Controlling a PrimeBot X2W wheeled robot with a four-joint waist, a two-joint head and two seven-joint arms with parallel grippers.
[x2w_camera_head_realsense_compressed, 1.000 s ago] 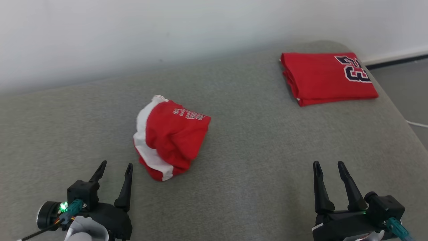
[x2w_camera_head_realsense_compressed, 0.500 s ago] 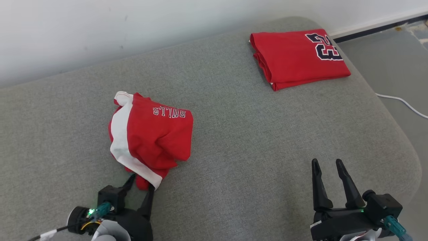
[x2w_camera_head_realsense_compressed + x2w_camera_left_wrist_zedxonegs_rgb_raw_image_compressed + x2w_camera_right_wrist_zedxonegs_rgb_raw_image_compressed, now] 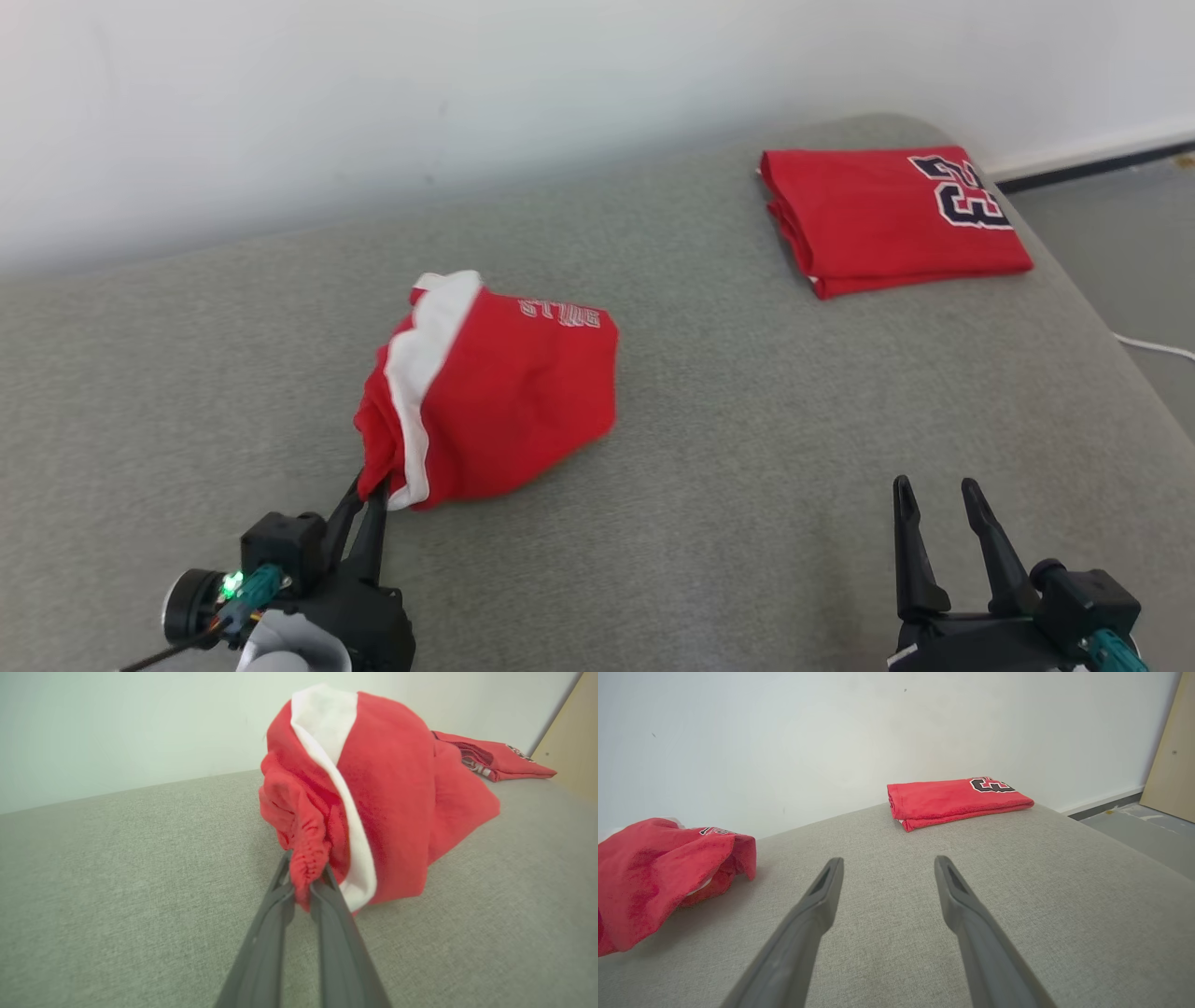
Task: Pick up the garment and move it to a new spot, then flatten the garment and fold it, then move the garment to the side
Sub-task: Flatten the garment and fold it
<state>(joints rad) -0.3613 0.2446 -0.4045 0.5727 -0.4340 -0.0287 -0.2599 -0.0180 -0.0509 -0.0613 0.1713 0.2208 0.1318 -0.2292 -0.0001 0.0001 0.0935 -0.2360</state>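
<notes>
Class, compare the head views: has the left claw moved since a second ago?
Yes. Measured against the folded jersey, the left claw has shifted right to the garment and shut on its near edge.

Toward the near left of the cushion (image 3: pixel 747 448), the left gripper (image 3: pixel 367 487) has its fingertips buried in a bunched red fold of the garment (image 3: pixel 504 392). In the left wrist view the pinched cloth covers the tips. How the garment's layers lie underneath cannot be told. The right wrist view cuts the garment off at its left edge. In the left wrist view the garment hides only a small part of the folded jersey (image 3: pixel 504 760). In the head view the right gripper (image 3: pixel 935 485) has its body cropped at the bottom, and the white cable (image 3: pixel 1158 347) runs off the right edge.
</notes>
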